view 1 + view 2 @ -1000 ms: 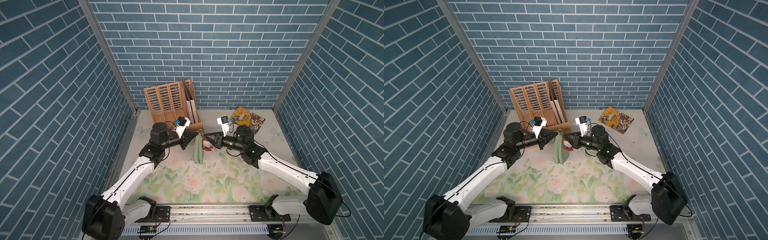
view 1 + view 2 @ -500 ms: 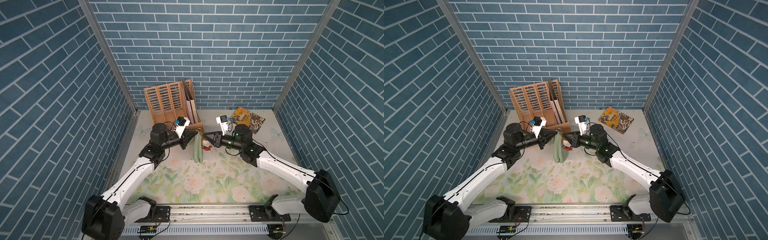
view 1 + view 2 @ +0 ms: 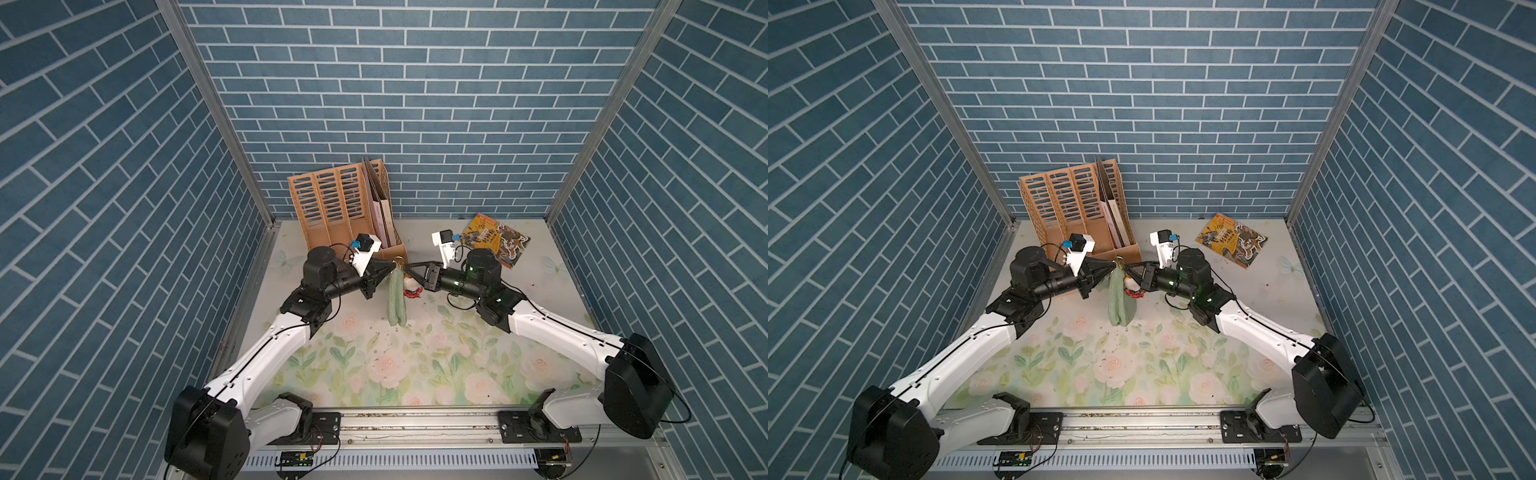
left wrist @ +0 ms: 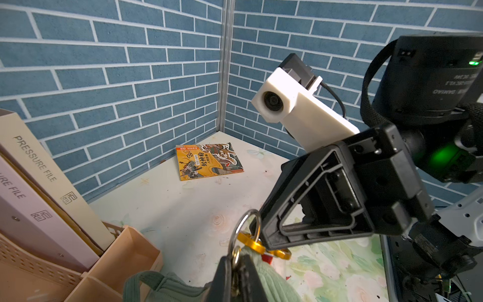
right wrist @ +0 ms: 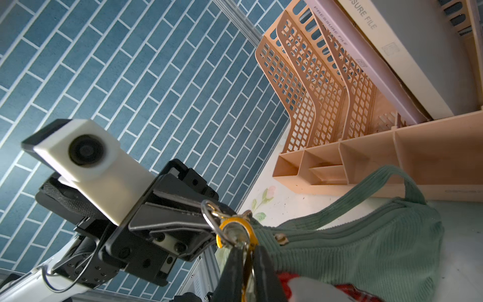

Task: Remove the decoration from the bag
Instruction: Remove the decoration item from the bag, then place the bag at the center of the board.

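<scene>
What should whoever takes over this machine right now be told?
Left tool: shut on the bag at its top end.
Right tool: shut on the decoration at its gold clasp.
The bag hangs between both tools, in front of the file rack; the decoration dangles beside it.
Done: both grips made.
Left to do: clasp not yet unhooked; free the decoration from the bag.

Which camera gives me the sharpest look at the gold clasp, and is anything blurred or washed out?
Left wrist view: gold clasp fairly sharp, even light. Right wrist view: decoration blurred, close to the lens; file holder brightly lit. In both top views: even light, clasp too small to read.
</scene>
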